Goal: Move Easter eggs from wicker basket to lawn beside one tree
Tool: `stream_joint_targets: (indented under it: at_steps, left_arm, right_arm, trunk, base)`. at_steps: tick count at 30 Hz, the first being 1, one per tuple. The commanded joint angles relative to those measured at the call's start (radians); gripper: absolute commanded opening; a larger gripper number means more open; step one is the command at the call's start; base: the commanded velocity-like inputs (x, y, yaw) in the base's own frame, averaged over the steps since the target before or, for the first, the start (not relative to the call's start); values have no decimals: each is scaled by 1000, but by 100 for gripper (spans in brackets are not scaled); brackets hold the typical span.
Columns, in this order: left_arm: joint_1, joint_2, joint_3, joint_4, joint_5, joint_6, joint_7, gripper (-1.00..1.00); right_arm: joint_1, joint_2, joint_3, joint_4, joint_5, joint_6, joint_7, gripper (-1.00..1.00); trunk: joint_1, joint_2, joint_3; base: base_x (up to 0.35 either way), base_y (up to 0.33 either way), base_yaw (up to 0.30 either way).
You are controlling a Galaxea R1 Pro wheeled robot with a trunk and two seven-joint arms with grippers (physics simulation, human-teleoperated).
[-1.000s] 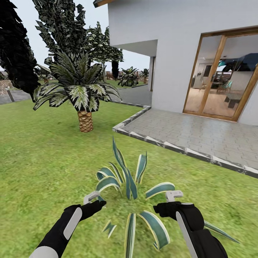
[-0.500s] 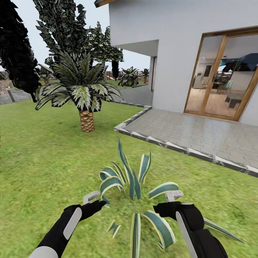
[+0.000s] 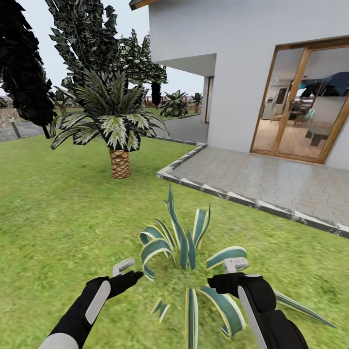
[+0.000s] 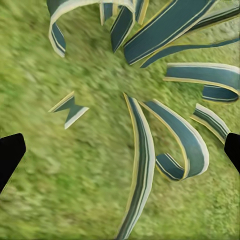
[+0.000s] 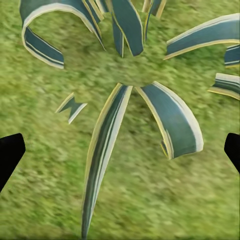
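Over the mottled green lawn [image 3: 58, 218], my tools hover.
Left tool [image 3: 127, 269] and right tool [image 3: 231, 271] both spread wide, empty, flanking a blue-green striped spiky plant [image 3: 186, 247].

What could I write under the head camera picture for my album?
Two black robot grippers held over a striped blue-green spiky plant on green grass, near a white house.
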Motion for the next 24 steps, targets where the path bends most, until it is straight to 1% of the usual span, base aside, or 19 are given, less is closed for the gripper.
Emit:
stream_joint_targets:
  at_steps: [1,24]
  left_arm:
    - [0,1,-1,-1,5,4,1,100]
    - [0,1,-2,-1,4,4,1,100]
  right_arm:
    - [-1,0,0,-1,-1,5,0,100]
    - [-1,-1,0,-1,-1,5,0,100]
  trunk:
    - [0,-1,-1]
    - [0,-1,-1]
  base:
    - [0,251,0]
    - [0,274,0]
